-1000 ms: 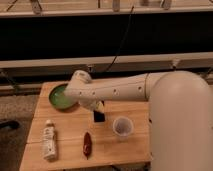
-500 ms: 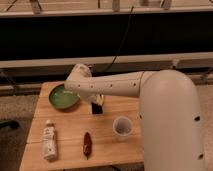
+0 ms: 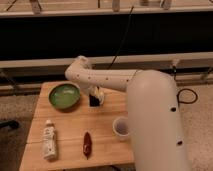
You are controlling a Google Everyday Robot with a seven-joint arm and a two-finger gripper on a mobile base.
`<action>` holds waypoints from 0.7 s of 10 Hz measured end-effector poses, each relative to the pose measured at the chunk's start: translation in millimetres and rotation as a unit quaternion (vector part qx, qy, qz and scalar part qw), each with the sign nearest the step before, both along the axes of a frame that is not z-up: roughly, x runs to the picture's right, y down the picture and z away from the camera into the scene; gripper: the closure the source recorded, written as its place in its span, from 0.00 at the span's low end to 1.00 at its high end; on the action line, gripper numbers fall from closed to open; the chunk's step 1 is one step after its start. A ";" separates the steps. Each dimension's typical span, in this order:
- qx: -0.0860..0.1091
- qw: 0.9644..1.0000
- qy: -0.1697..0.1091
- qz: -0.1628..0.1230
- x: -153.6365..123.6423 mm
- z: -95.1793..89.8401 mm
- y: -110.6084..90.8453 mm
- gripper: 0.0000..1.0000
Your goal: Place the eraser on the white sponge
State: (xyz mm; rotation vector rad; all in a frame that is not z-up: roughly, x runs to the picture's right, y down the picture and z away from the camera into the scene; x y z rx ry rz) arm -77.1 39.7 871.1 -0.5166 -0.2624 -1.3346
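A small black block forms the tip of my gripper [image 3: 96, 96], just right of the green bowl, well above the wooden table. A small whitish patch [image 3: 100, 93] touches the block's right side. I cannot tell whether it is the white sponge or part of the gripper. My white arm reaches in from the lower right and bends at an elbow above the table's back edge.
A green bowl [image 3: 64, 95] sits at the back left of the wooden table [image 3: 70, 130]. A white bottle [image 3: 49, 140] lies at the front left, a slim dark-red object [image 3: 87, 144] at the front centre, and a white paper cup [image 3: 121, 127] beside my arm.
The elbow has risen toward the table's back edge. The gripper and the black block at its tip have shifted a little toward the back.
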 end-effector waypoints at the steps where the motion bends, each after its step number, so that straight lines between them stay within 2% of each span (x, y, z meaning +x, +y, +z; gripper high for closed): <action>1: -0.002 1.000 0.003 0.006 3.7 3.9 -2.7 0.64; 2: -0.003 1.000 0.005 0.017 8.5 8.5 -7.8 0.52; 5: -0.007 0.999 0.006 0.039 17.6 14.5 -15.3 0.25; 6: -0.008 0.999 0.005 0.049 22.2 16.5 -18.1 0.20; 7: -0.010 0.998 0.002 0.058 25.4 18.2 -19.6 0.20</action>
